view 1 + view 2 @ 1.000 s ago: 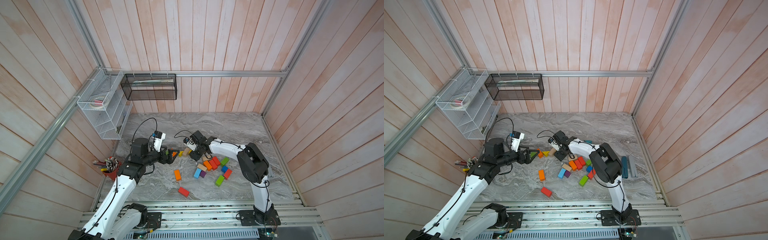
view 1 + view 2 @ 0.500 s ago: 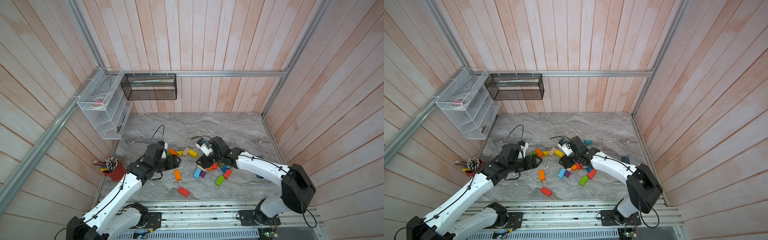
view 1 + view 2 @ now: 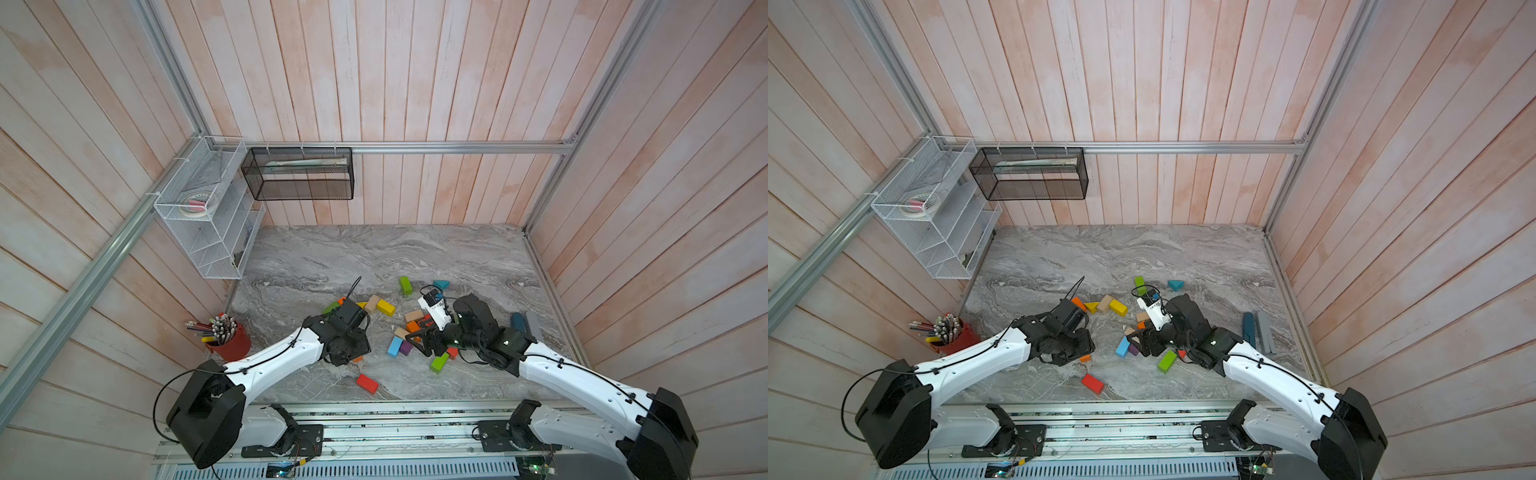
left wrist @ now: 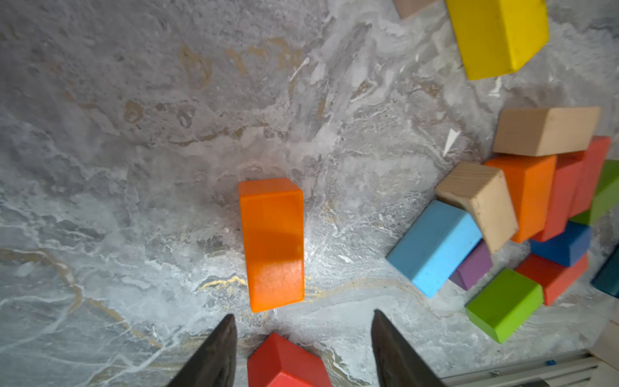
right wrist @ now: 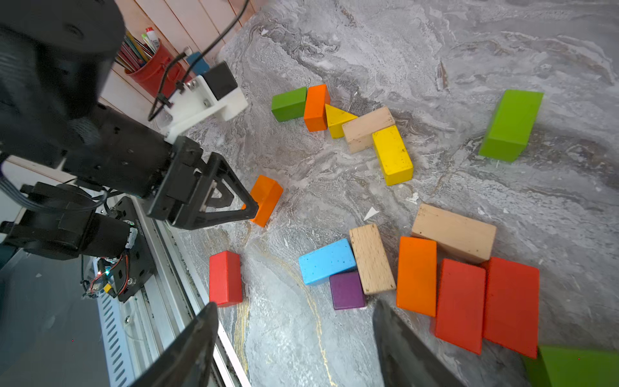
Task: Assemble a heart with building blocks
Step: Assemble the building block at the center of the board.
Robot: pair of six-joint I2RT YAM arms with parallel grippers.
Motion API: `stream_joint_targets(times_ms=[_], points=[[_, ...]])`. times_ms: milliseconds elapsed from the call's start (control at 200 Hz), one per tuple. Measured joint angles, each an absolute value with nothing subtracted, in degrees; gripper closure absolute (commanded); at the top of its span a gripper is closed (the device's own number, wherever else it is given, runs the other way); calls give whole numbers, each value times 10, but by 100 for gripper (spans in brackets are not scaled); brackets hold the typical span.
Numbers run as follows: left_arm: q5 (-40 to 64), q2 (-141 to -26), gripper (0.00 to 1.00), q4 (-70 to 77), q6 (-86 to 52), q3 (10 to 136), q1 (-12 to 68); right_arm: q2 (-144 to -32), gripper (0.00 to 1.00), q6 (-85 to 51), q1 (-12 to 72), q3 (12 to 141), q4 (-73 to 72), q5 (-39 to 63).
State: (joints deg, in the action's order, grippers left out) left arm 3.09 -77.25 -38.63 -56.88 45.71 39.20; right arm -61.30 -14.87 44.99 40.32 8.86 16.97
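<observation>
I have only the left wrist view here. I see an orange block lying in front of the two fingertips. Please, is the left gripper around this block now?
Observer: No, it is not around it. The left gripper is open. In the right wrist view it slants down, and one finger overlaps the near side of the orange block. I cannot tell whether they touch.
Operator: Thank you. And where is the right gripper? I cannot find it in my view.
Observer: The right gripper is open and empty. In a top view it hangs over the main block cluster, close beside the purple block.
</observation>
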Motion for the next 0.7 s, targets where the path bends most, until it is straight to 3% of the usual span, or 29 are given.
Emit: stream_joint_targets(times_ms=[365,700], points=[[-5,-830,53,-370,-593,457,391,-597,27,-150,454,403,76,165],[-5,-842,79,-335,-594,456,350,-598,27,-150,461,403,75,158]])
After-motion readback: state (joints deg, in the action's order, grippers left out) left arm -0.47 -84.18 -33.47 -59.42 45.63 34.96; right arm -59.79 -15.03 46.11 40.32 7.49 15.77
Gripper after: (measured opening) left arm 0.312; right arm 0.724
